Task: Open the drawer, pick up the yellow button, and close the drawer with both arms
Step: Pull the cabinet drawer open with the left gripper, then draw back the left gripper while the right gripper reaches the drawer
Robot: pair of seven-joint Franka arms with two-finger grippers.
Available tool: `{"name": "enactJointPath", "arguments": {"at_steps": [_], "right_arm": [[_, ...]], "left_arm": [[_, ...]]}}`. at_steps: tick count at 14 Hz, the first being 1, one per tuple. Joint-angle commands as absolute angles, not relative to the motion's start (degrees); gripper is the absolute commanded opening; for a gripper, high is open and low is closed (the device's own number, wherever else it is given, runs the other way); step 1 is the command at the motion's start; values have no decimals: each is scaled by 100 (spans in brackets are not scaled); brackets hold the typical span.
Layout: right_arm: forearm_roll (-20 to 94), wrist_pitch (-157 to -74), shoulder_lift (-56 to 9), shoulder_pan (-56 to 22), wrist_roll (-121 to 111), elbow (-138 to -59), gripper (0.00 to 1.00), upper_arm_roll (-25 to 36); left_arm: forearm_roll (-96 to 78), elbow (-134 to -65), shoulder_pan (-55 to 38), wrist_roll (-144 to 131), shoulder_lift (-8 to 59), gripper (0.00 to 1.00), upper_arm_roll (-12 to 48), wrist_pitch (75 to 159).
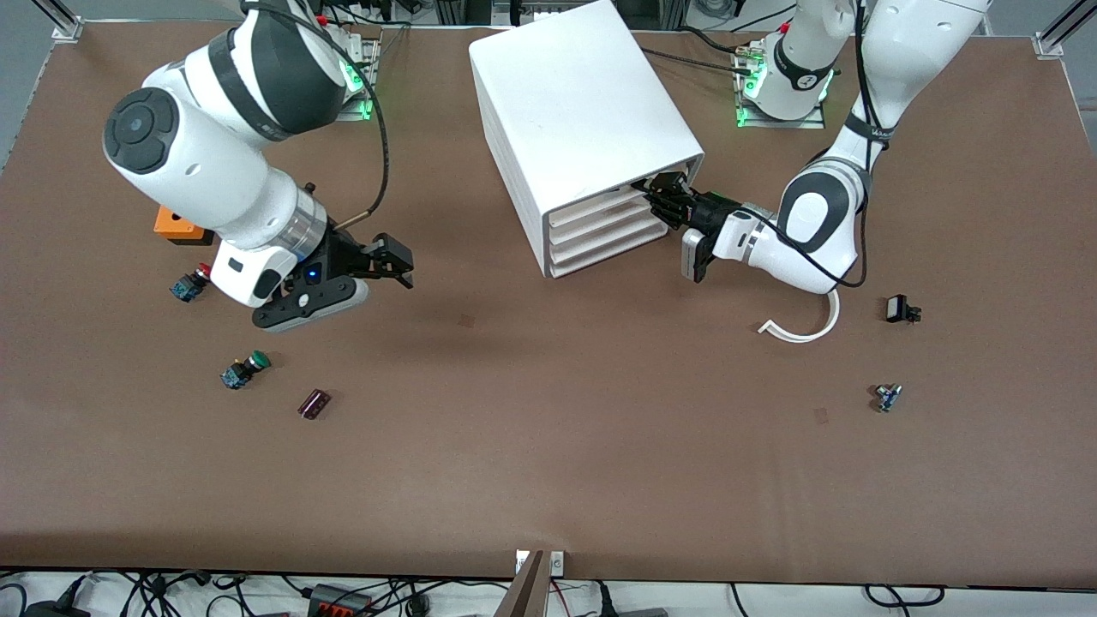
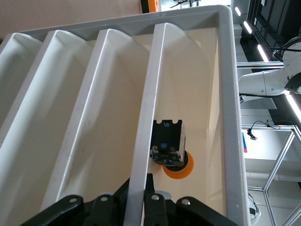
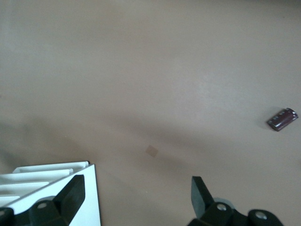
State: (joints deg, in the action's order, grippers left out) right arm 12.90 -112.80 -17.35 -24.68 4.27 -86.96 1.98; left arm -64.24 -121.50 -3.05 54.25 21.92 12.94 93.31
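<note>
Button [image 2: 172, 151] half-hidden in drawer [image 2: 141, 141] | left end effector [image 1: 658, 190] pinching drawer front | right end effector [image 1: 396, 261] wide, waiting

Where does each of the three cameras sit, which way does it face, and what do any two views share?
Front view: high across the table, facing both arms, the left end effector at the drawer, the right end effector open over the table.
Left wrist view: on the left arm, looking into the drawer at the button.
Right wrist view: on the right arm, looking down past its fingers.
Shared: front and right wrist views show the purple capacitor.
</note>
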Motion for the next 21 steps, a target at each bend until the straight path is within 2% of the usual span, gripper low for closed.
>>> {"name": "enactJointPath", "arguments": {"at_steps": [1, 4, 8, 10, 11, 12, 13, 17, 21], "right_arm": [[1380, -11382, -1854, -2557, 597, -8525, 100, 220], [1380, -11469, -1854, -2584, 606, -8525, 100, 220], [1371, -11663, -1907, -2715, 606, -8517, 100, 220], [1371, -11777, -1951, -2786, 606, -8517, 100, 220], [1371, -11830, -1960, -2804, 615, -8517, 100, 220], [1362, -11847, -1977, -2847, 685, -8517, 100, 228], [1354, -11856, -1995, -2900, 738, -8430, 100, 229], [1318, -11795, -2241, -3181, 1089, -7885, 100, 229], [994, -11839, -2355, -3602, 1589, -7718, 100, 237]], "left_arm": [[-6460, -12138, -159, 5467, 2118, 5, 1275, 9439], [-6407, -11726, -123, 5388, 2460, 6, 1187, 9457], [-5679, -10637, 17, 5379, 3145, 7, 1011, 9440], [-5625, -10390, 53, 5379, 3339, 8, 1011, 9448], [-5625, -10302, 53, 5379, 3427, 22, 1011, 9440], [-5616, -10266, 53, 5405, 3463, 83, 1011, 9448], [-5608, -10266, 61, 5414, 3428, 100, 1011, 9440], [-5073, -10064, 280, 4881, 3148, 100, 1011, 9099], [-4195, -9144, 404, 3081, 2971, 100, 1002, 8176]]}}
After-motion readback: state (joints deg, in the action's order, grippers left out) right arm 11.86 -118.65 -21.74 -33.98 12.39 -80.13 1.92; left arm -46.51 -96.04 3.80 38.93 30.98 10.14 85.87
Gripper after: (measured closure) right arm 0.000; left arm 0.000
